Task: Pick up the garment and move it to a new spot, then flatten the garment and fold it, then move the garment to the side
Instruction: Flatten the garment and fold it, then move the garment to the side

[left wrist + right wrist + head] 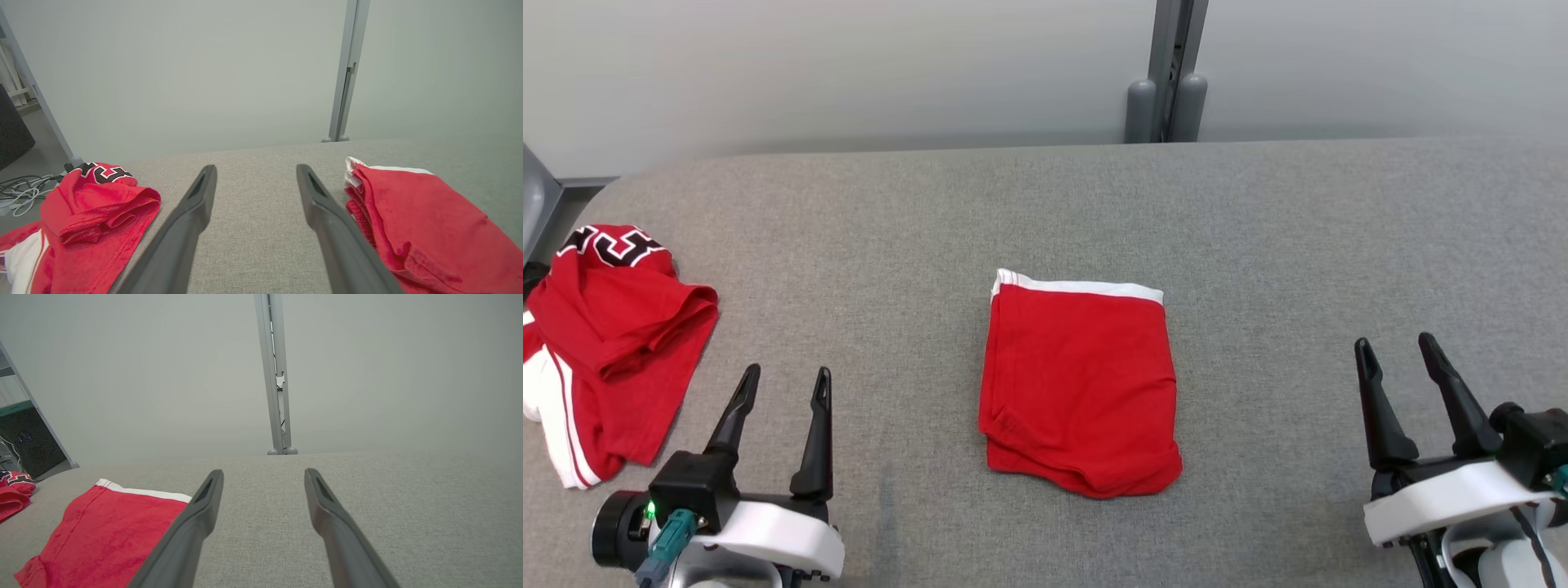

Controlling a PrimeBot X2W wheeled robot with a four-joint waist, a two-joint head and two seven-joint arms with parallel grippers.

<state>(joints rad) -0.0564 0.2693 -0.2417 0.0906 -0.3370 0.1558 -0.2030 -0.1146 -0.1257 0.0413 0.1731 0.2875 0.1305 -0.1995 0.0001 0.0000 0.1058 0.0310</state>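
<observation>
Both the left gripper (788, 371) and right gripper (1392, 340) are hanging released by the table's (1258, 212) front edge while the folded red shorts (1078, 392) are lying mid-table, apparently awaiting only the sideways move.

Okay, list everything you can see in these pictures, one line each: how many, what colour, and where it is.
table: one, grey fabric top, across the scene
folded garment: one, red with a white band, middle of the table
crumpled garment: one, red with white stripes and black lettering, table's left edge
wall: one, pale grey, behind the table
post: one, grey, upright at the table's far edge
cables: a few, pale and dark, on the floor past the table's left end
left claw: one, dark fingers, open, lower left over bare table
right claw: one, dark fingers, open, lower right over bare table
</observation>
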